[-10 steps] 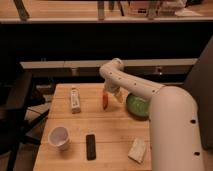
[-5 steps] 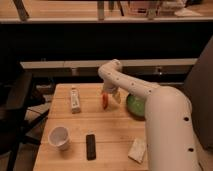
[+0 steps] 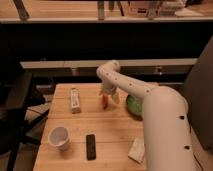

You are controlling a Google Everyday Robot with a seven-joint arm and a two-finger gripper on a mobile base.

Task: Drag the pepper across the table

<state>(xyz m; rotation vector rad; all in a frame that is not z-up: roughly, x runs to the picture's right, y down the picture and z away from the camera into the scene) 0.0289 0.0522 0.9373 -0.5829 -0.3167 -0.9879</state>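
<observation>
Pepper (image 3: pixel 104 101): lying on the table (image 3: pixel 115 134), just beside the green bowl (image 3: pixel 134 106).
Hand (image 3: pixel 107 95): hanging directly over the pepper, seemingly touching it; it is open, not gripping.
Progress: drag judged barely begun, with the crossing of the table left to do.

Small red-orange pepper (image 3: pixel 104 102) shows as a short vertical sliver just below the middle of the frame, on the far-centre part of the light wooden plank table (image 3: pixel 112 132). The gripper (image 3: pixel 107 95) is right over its top end.
</observation>
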